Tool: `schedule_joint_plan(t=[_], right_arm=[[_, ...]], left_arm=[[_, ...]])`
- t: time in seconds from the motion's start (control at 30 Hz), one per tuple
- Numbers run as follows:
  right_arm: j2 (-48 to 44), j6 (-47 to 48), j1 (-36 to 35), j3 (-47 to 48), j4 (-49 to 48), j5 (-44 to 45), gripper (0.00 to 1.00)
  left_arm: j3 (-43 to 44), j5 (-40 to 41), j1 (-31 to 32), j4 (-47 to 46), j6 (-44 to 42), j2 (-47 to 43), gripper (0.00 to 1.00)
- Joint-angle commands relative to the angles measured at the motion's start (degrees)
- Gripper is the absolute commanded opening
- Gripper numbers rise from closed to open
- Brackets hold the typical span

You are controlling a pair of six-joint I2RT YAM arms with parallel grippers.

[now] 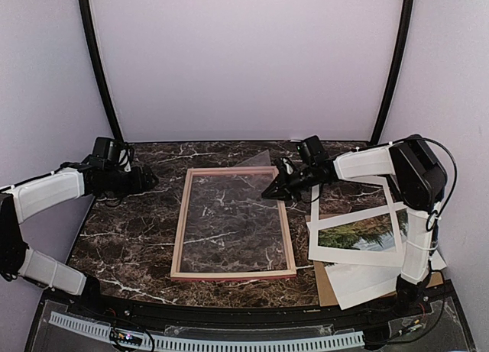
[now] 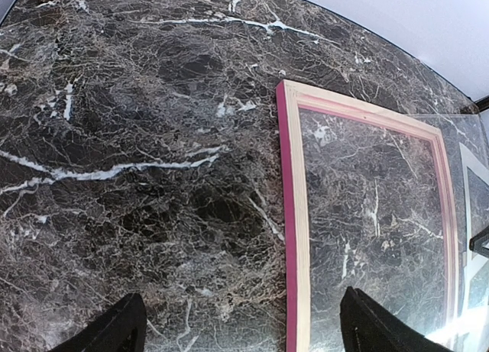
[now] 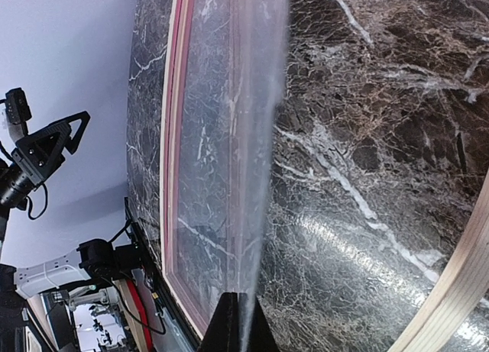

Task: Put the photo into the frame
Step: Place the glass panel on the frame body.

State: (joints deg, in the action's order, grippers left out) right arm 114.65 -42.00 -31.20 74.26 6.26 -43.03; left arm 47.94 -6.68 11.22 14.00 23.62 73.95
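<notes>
On the right side of the dark marble table [image 1: 130, 237], close by the right arm's base, lies the photo [image 1: 365, 234], a thin paper landscape print of green trees and pale water. It is flat under a white mat board [image 1: 336, 251] with a rectangular window, well apart from either tool. The large, thin-railed wooden frame [image 1: 181, 222], pink-red on its outer edge and pale on top, lies flat in the middle of the table, its long axis running away from the arms. The right gripper [image 1: 276, 190] is pinched fully together on the right edge of a clear rigid pane [image 1: 261, 160], holding it at a tilt over the frame's far right part. The left gripper [image 1: 147, 180] stands wide with nothing in it, hovering to the left of the frame's far end. From the right gripper the photo lies back toward the near right, so that arm is plainly the nearer. To my eye it must be rid of the pane first, and the mat board covers the print's margins.
</notes>
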Motion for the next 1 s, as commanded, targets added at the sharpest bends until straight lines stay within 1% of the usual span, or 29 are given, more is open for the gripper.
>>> schedule_joint_plan(t=[0.0, 0.23, 0.67, 0.77, 0.97], right_arm=[[-0.18, 0.71, 0.25, 1.24, -4.91, -1.24, 0.0], [0.71, 0.41, 0.26, 1.9, -5.91, -1.6, 0.0], [3.19, 0.76, 0.18, 2.55, -4.68, -1.29, 0.0], [3.61, 0.84, 0.18, 2.73, -4.7, -1.19, 0.06], [4.09, 0.94, 0.18, 3.03, -4.31, -0.74, 0.23]], left_arm=[[0.23, -0.94, 0.7, -1.11, -0.03, 0.33, 0.91], [-0.1, -1.19, 0.88, -1.25, 0.03, 0.66, 0.91], [-0.05, -2.04, 1.46, -1.64, 0.19, 1.51, 0.91], [-0.13, -2.51, 1.99, -1.82, 0.35, 1.73, 0.91], [-0.26, -3.22, 3.75, -2.82, 0.99, 2.26, 0.91]])
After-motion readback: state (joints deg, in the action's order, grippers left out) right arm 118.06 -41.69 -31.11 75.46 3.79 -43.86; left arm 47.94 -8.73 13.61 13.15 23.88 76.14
